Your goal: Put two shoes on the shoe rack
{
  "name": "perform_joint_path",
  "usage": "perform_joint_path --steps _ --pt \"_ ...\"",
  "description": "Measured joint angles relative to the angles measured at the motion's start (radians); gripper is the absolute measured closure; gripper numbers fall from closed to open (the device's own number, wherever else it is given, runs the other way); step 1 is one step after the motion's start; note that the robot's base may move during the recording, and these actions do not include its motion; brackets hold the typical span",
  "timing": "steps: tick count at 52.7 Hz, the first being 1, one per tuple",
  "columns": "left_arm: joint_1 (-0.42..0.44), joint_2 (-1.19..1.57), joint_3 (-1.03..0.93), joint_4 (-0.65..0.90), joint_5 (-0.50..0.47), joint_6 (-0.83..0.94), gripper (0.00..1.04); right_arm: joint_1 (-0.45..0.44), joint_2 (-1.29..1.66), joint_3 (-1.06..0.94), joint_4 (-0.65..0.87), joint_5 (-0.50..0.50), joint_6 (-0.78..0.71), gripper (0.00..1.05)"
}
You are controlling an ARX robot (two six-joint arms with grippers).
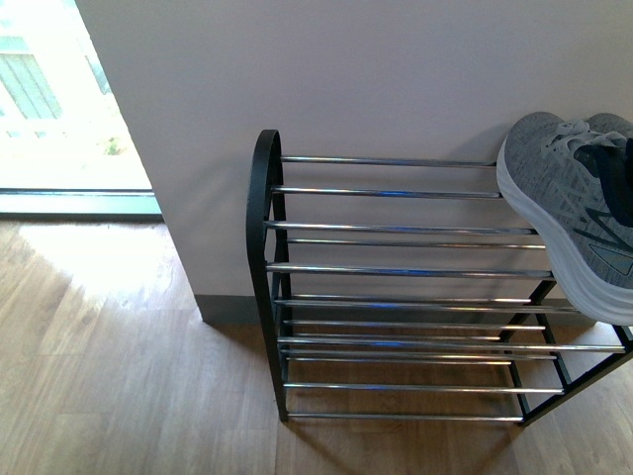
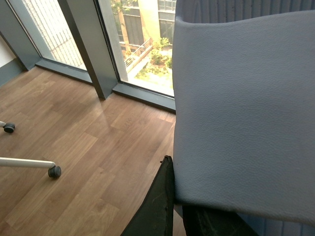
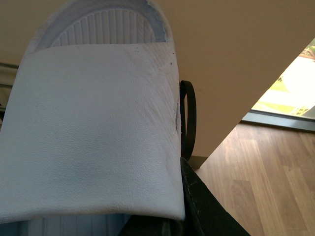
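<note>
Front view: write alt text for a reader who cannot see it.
A grey knit sneaker with a thick white sole hangs tilted over the right end of a low black metal shoe rack with chrome bars, which stands against a pale wall on a wooden floor.

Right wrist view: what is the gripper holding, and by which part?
A shoe, pale upper toward the camera, a finger along its side edge; exact grip point hidden.

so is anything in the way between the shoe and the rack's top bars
Nothing visible. In the front view the held shoe is out of sight; other shoes are at the right end of the rack, and the bars to their left are bare. Whether the sole already touches them can't be told.
</note>
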Motion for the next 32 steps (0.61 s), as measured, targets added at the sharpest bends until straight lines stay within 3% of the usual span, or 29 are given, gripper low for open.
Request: perform_joint_path --steps 2,6,9,17,26,32 --pt "0.0 0.0 0.0 0.0 0.0 0.0 1.03 0.0 0.0 0.0 0.0 -0.001 0.0 1.03" --pt "0.0 0.0 0.0 0.0 0.0 0.0 1.03 -0.015 0.051 -0.01 0.126 -0.197 0.076 1.03" --pt "0.0 0.0 0.0 0.0 0.0 0.0 1.03 0.024 0.119 0.013 0.22 -0.24 0.14 1.03" --pt "0.0 0.0 0.0 0.0 -0.001 0.0 1.03 0.133 0.391 0.174 0.421 -0.063 0.22 1.03" --pt "0.0 0.0 0.0 0.0 0.0 0.0 1.03 0.214 0.601 0.336 0.452 0.097 0.25 1.03" --pt "0.0 0.0 0.0 0.0 0.0 0.0 1.03 0.333 0.732 0.413 0.443 0.183 0.257 1.03"
